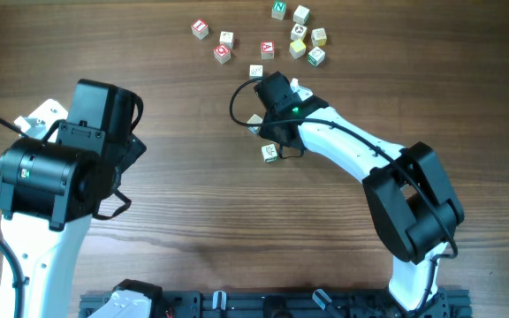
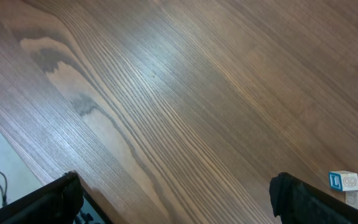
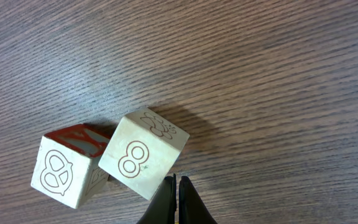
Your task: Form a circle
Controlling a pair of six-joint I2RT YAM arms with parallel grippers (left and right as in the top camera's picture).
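Observation:
No ring of cubes shows. In the right wrist view my right gripper [image 3: 177,184] is shut and empty. Its tips rest against the near corner of a pale wooden cube marked 8 [image 3: 143,153]. That cube touches a second cube with a pretzel drawing and a red top [image 3: 64,170]. From overhead the right gripper [image 1: 270,124] covers its own tips. One pale cube [image 1: 254,121] peeks out at its left and another [image 1: 269,152] lies just below it. My left gripper [image 2: 173,186] hangs open over bare wood, far left of the cubes.
Several letter cubes lie in a loose scatter along the far edge, from a red one [image 1: 200,28] to a green one [image 1: 315,56]. Four cubes [image 2: 344,180] show at the right edge of the left wrist view. The left arm [image 1: 60,168] stands at the near left.

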